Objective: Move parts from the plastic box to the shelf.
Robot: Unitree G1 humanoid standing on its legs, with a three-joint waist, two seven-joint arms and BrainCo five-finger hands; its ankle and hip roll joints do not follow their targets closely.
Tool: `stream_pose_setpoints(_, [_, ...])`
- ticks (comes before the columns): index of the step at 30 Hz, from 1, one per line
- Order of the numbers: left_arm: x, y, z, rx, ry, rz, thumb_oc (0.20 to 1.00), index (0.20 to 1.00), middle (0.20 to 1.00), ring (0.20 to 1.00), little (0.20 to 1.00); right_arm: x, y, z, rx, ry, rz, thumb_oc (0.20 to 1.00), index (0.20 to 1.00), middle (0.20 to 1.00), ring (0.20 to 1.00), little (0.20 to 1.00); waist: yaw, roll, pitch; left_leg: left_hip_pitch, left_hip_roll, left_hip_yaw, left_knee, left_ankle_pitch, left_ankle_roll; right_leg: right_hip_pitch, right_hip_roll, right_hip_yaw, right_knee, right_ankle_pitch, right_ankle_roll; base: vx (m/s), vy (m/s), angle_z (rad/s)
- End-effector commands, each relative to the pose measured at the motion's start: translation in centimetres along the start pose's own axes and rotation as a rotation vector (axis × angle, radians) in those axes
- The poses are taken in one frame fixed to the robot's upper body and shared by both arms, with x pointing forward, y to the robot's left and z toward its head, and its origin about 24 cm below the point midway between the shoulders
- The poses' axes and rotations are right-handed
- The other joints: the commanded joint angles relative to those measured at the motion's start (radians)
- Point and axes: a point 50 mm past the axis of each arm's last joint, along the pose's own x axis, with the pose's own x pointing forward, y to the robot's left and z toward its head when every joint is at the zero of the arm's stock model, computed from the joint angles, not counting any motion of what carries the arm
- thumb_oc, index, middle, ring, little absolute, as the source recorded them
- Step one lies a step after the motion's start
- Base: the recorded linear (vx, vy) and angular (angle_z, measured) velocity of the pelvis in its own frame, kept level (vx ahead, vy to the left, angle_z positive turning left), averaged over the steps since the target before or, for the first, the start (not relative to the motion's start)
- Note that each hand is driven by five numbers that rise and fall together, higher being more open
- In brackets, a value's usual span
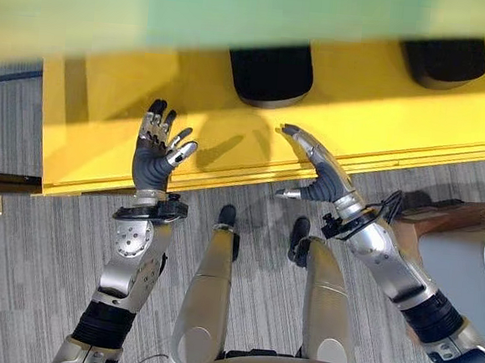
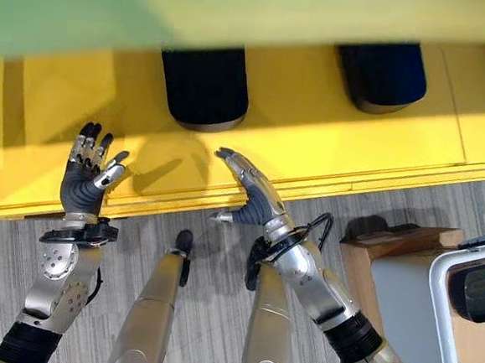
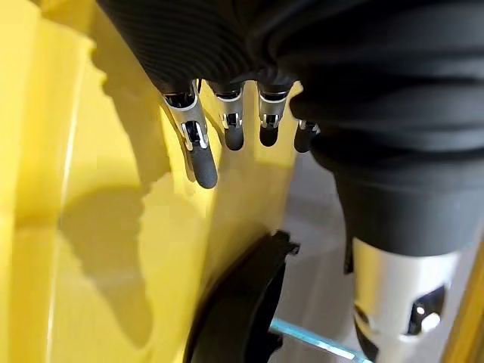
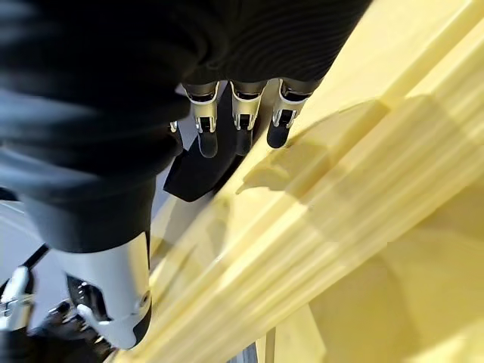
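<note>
Yellow shelf [image 1: 383, 100] top cut off, three black parts [image 1: 270, 73] half-hidden | left hand [image 1: 153, 159], right hand [image 1: 320, 175] spread empty nearer its front edge

Head eyes look straight down, sharing yellow shelf [image 1: 333, 96]; wrist cameras (very close) face same shelf.

Three black parts [image 1: 271, 73] [image 1: 445, 61] (dark, rounded) on one yellow shelf [image 1: 107, 87].
</note>
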Motion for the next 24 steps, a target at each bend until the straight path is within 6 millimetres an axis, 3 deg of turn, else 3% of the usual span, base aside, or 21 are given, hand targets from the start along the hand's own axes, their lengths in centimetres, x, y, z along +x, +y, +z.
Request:
stream_pose_setpoints(1, [-0.3, -0.2, 0.4, 0.011, -0.028, -0.027, 1.0, 1.0, 1.0, 1.0, 1.0, 0.4, -1.3, 1.8, -0.008, -0.128, -0.02, 1.0, 1.0, 1.0, 1.0, 1.0, -0.006, 0.004, -0.03, 0.013, 0.01, 0.0, -0.088, 0.063, 0.011, 0.075, -0.005, -0.003, -0.085, 0.025, 0.024, 0.07, -0.016, -0.14])
stream_pose_setpoints(8, [-0.7, 0.1, -0.6, 0.005, 0.008, -0.028, 1.0, 1.0, 1.0, 1.0, 1.0, -0.4, -1.4, 1.3, -0.003, -0.109, -0.019, 1.0, 1.0, 1.0, 1.0, 1.0, -0.031, 0.025, -0.078, 0.202, 0.053, 0.037, -0.371, 0.178, -0.001, 0.225, 0.03, -0.003, -0.338, 0.118, 0.052, 0.07, -0.026, -0.21])
stream_pose_setpoints(12, [-1.0, -0.1, -1.4, -0.011, 0.043, -0.03, 1.0, 1.0, 1.0, 1.0, 1.0, -1.3, -1.4, 0.2, 0.046, -0.049, -0.045, 1.0, 1.0, 1.0, 1.0, 1.0, -0.046, 0.041, -0.117, 0.262, 0.08, 0.06, -0.459, 0.224, -0.016, 0.272, 0.045, 0.009, -0.432, 0.152, 0.053, 0.06, -0.054, -0.21])
stream_pose_setpoints(18, [-1.5, 0.1, -2.5, -0.031, 0.095, -0.032, 1.0, 1.0, 1.0, 1.0, 1.0, -2.4, -1.7, -0.5, 0.156, 0.003, -0.077, 1.0, 1.0, 1.0, 1.0, 1.0, -0.056, 0.061, -0.176, 0.362, 0.14, 0.084, -0.552, 0.278, -0.047, 0.36, 0.083, 0.029, -0.523, 0.162, 0.037, 0.07, -0.138, -0.24])
stream_pose_setpoints(24, [-2.3, 0.2, -3.2, -0.047, 0.134, -0.028, 1.0, 1.0, 1.0, 1.0, 1.0, -2.9, -2.3, -0.9, 0.202, 0.018, -0.111, 1.0, 1.0, 1.0, 1.0, 1.0, -0.069, 0.079, -0.219, 0.416, 0.194, 0.094, -0.569, 0.327, -0.066, 0.411, 0.144, 0.056, -0.527, 0.128, 0.003, 0.05, -0.179, -0.21])
